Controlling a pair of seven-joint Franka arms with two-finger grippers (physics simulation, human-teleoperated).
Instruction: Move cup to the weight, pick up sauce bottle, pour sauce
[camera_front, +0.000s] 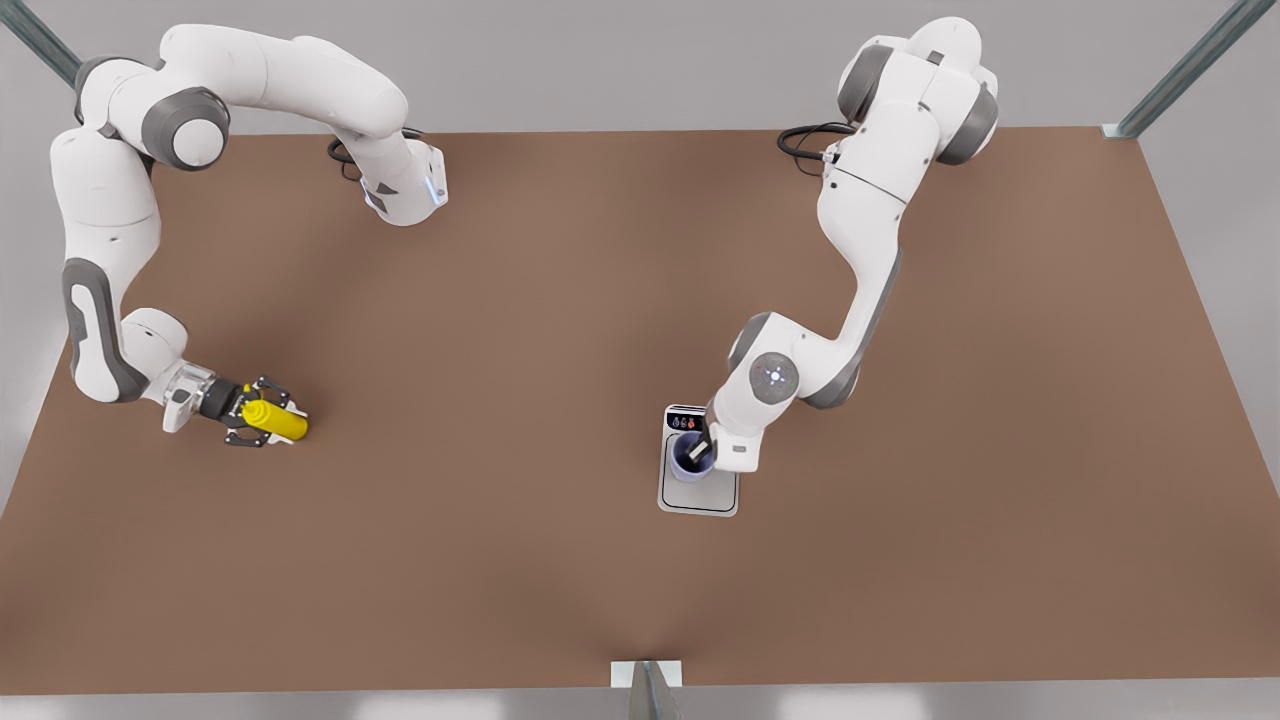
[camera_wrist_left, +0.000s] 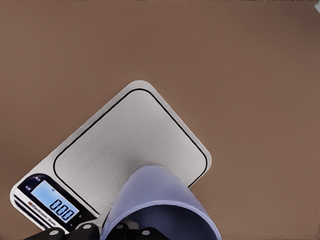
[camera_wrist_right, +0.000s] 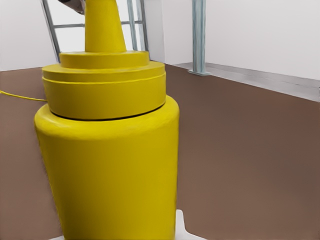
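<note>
Bench (camera_front: 560, 330): brown, carries everything.

Arms: the one at the front view's right is the left arm; its wrist camera looks down on the scale and cup. The one at the front view's left is the right arm; its wrist camera sits right against the bottle.

Scale (camera_front: 700, 492), the task's "weight": lies flat on the bench, toward the front view's right of centre, display strip at the end nearer the arm bases.

Cup (camera_front: 690, 456): over the scale's plate, at the display end, with the left gripper (camera_front: 699, 448) at its rim, one finger seemingly inside. Jaws look closed on the cup wall. Whether the base rests on the plate or hangs just above it, cannot tell.

Bottle (camera_front: 276, 421): well apart from the scale, toward the front view's left edge. Right gripper (camera_front: 258, 413) is around it, dark fingers either side. Jaws appear to hold it, but actual contact is not clear.

Progress, as judged: step one looks nearly done, cup at the scale but not released. Step two looks under way, bottle gripped or about to be, not carried over. Pouring not begun. Left: let go of the cup, bring the bottle across, tip the nozzle over the cup.

View differences:
- Left wrist view: display (camera_wrist_left: 51, 200) reads 0.00, which hints the cup's load is not on the plate.
- Right wrist view: bottle stands upright, stepped cap and nozzle (camera_wrist_right: 102, 25) pointing up.
- Front view: the spacing between the two work sites.
</note>
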